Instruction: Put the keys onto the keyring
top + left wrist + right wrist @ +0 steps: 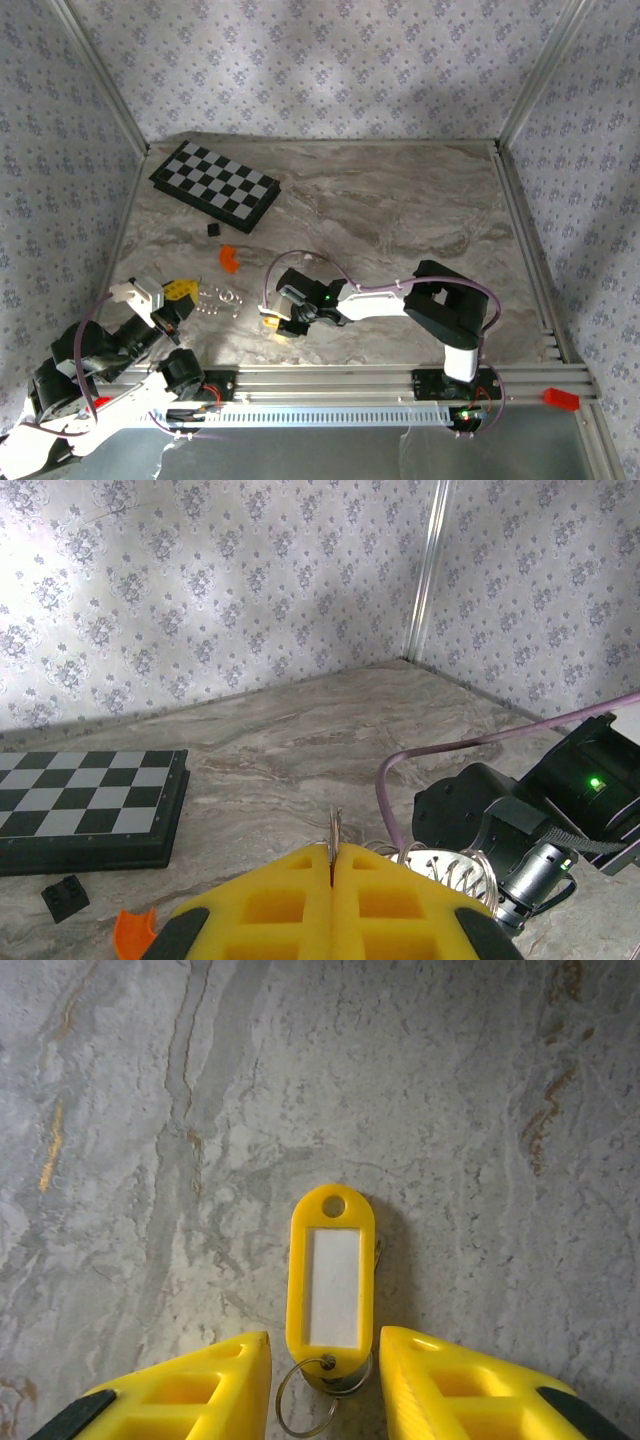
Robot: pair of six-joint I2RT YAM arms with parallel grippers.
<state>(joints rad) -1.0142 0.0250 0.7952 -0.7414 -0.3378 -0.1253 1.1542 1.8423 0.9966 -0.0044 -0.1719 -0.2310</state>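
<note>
Right end effector (325, 1345) points down astride keys (330, 1280), left one (332, 865) pinches keyring (452, 868)

Top external camera: mounted high at the near edge of the table (400, 210), looking down and forward; checkerboard (214, 186) at far left. Left wrist camera: raised, well above the surface, facing over the left gripper (331, 865) past the same checkerboard, which both views share. Right wrist camera: straight down, very close, nearer than and right of the checkerboard.

On a marble table (400, 200), a checkerboard (215, 186) lay at the far left. The left gripper (178, 292) touched a silver keyring (220, 300). The right gripper (274, 322) sat low to its right, with an orange piece (230, 258) behind.
</note>
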